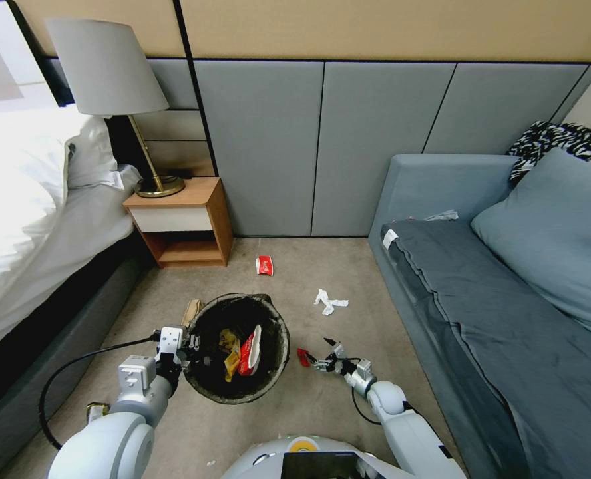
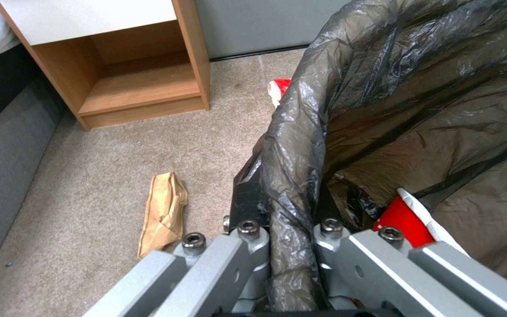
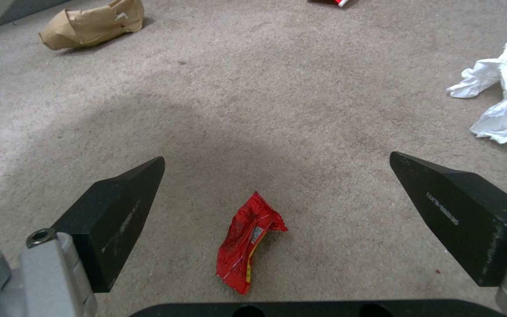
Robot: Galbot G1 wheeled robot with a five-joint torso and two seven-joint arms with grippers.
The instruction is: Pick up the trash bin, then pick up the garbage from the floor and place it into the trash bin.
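Observation:
The trash bin (image 1: 269, 372), lined with a dark bag, hangs a little above the floor (image 1: 289, 412) in the head view. My left gripper (image 1: 190, 343) is shut on its rim; the left wrist view shows that left gripper (image 2: 288, 211) clamped over the bag-covered rim of the trash bin (image 2: 383, 110). A yellow wrapper (image 1: 229, 352) and a red-and-white wrapper (image 1: 250, 351) lie inside. Just right of the bin, my right gripper (image 1: 319, 350) is open low over a small red wrapper (image 1: 303, 357). Seen from the right wrist, that red wrapper (image 3: 247, 242) lies on the carpet between the spread fingers of the right gripper (image 3: 277, 158).
More garbage lies around: a white tissue (image 1: 329, 301), a red-and-white wrapper (image 1: 264, 265) near the wall, and brown crumpled paper (image 1: 192, 310) behind the bin. A wooden nightstand (image 1: 182, 226) and bed (image 1: 36, 219) stand left. A grey sofa (image 1: 495, 279) runs along the right.

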